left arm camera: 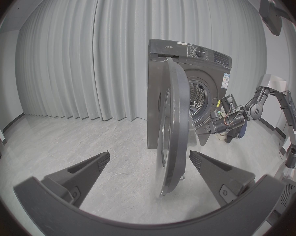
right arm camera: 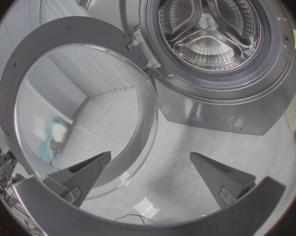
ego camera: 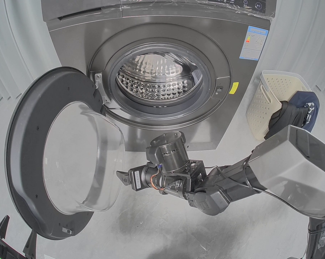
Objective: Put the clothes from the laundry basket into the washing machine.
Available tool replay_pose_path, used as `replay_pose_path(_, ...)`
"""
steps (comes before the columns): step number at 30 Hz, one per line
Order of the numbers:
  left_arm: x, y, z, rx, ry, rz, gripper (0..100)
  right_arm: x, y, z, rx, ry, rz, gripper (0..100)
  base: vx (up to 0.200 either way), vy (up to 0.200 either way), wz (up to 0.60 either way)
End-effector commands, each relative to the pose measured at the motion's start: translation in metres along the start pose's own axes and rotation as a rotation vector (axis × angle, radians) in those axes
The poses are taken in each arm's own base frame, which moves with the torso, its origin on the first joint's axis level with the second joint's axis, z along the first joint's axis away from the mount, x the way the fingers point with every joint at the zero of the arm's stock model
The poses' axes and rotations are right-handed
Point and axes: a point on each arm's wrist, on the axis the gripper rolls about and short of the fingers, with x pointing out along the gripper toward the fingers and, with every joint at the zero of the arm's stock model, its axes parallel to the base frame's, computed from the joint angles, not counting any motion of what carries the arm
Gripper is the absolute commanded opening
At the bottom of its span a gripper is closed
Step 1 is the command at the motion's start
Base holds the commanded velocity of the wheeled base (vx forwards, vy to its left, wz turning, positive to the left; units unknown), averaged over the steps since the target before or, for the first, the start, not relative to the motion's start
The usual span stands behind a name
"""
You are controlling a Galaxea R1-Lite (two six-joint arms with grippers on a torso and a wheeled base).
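Note:
The grey washing machine (ego camera: 191, 26) stands with its round door (ego camera: 22, 133) swung wide to the left. Its steel drum (ego camera: 159, 78) holds nothing that I can see. To the machine's right a cream laundry basket (ego camera: 266, 101) leans, with dark clothes (ego camera: 293, 114) draped over its rim. My right gripper (ego camera: 122, 178) hangs low in front of the machine, close to the door's glass bulge (right arm camera: 89, 108); its fingers (right arm camera: 89, 171) are open and hold nothing. My left gripper (left arm camera: 148, 158) is open and empty, low at the left beyond the door's edge (left arm camera: 174, 122).
The open door takes up the space left of the drum opening. Pale curtains (left arm camera: 72, 66) hang behind and beside the machine. A scrap of paper (right arm camera: 147, 207) and a thin cable lie on the grey floor under the right gripper.

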Motion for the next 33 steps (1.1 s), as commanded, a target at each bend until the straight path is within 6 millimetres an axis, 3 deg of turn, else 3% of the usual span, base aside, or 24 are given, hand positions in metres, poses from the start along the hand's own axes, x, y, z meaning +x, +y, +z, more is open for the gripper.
replay_pose_path(1,0.000,0.000,-0.004,0.001,0.002,0.000,100,0.006,-0.002,-0.007,-0.002,0.014,-0.016,100,-0.200,0.000,0.00)
replay_pose_path(8,0.000,0.000,-0.004,-0.001,0.000,0.000,100,0.009,-0.006,0.000,-0.001,-0.013,-0.036,100,-0.200,0.000,0.00)
replay_pose_path(15,0.000,0.000,-0.004,-0.001,0.000,0.000,100,0.028,0.017,-0.002,-0.003,-0.047,0.017,100,0.000,0.000,0.00)
replay_pose_path(25,0.000,0.000,-0.004,-0.002,0.000,0.005,100,0.032,0.014,0.013,0.003,-0.097,0.002,100,0.000,0.000,0.00)
replay_pose_path(33,0.000,0.000,-0.004,-0.002,0.001,0.003,100,0.070,0.021,-0.009,-0.004,-0.090,0.015,100,0.000,0.000,0.00)
